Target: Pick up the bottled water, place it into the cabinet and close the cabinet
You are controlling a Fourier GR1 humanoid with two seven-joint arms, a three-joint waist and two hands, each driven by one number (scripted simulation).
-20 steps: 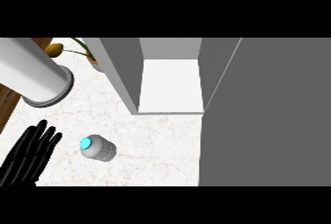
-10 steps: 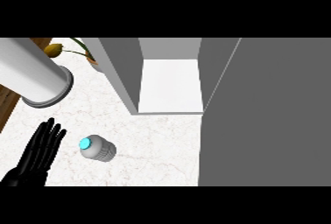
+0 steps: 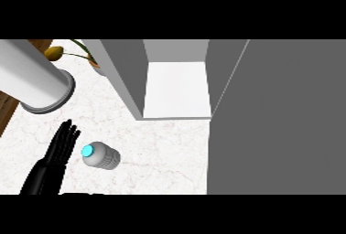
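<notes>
Since a second ago, my left hand (image 3: 59, 148) has slid up and inward from the lower left corner, and now it lies just beside the bottled water (image 3: 101, 155), at the bottle's nine o'clock. Its fingers (image 3: 67, 132) are straight and held together, pointing toward twelve o'clock, with nothing between them; whether they touch the bottle's side I cannot tell. The black forearm behind it runs down to the seven o'clock edge of the view.

I see the bottled water from above: a grey ribbed body with a bright blue cap (image 3: 88, 151). It stands on the pale marbled worktop (image 3: 162, 155), in the lower left part of the view, outside the cabinet (image 3: 175, 87). It has not shifted.

At one o'clock from the bottle, well apart from it, the cabinet stands open, its white floor bare and its grey walls rising on either side. Its door (image 3: 277, 119) is a wide grey panel that fills the view from two to five o'clock.

At eleven o'clock from the bottle stands a large white cylinder (image 3: 37, 77), tilted toward the upper left corner. Just past it, at twelve o'clock, is a plant (image 3: 64, 54) with a yellowish bud and thin green stems.

My right hand does not show.
</notes>
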